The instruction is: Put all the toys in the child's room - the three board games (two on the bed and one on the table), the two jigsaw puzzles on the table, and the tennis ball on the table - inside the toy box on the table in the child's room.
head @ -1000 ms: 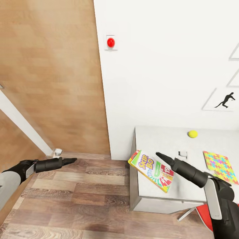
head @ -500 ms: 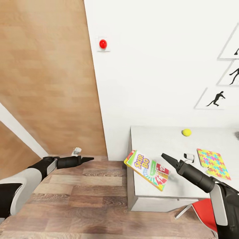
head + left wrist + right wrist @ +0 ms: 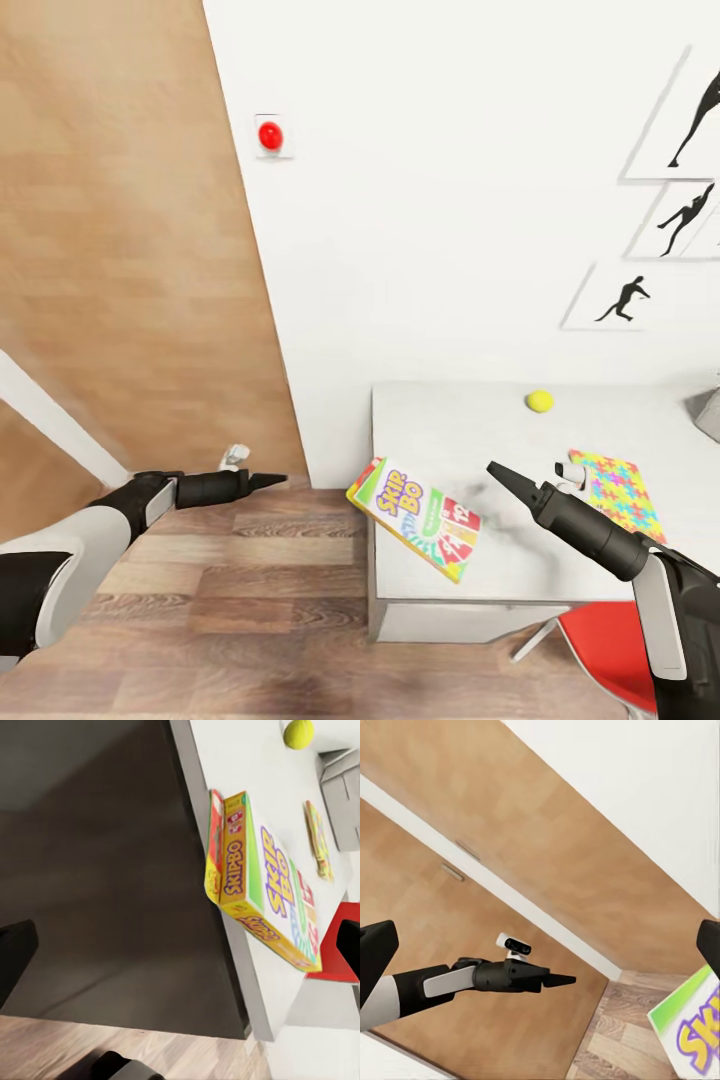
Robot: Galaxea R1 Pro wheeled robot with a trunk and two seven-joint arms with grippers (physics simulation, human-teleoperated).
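Robot faces the table (image 3: 470, 430), both arms stretched forward, hands empty. Left gripper (image 3: 270, 482) hangs over the floor with its fingers spread open; right gripper (image 3: 497, 472) is open above the tabletop. The board game (image 3: 415, 505) overhangs the table's corner, an easy edge to grab; it reads "SKIP-BO". Tennis ball (image 3: 540, 401) sits near the wall, 1 jigsaw puzzle (image 3: 612, 490) beside the right arm, the toy box (image 3: 706, 416) farther along.

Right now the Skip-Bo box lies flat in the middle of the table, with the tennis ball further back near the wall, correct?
Not quite. The Skip-Bo box is not in the middle: it sits at the table's front left corner, with one corner sticking out past the edge, as the head view shows. The tennis ball is indeed further back near the wall.
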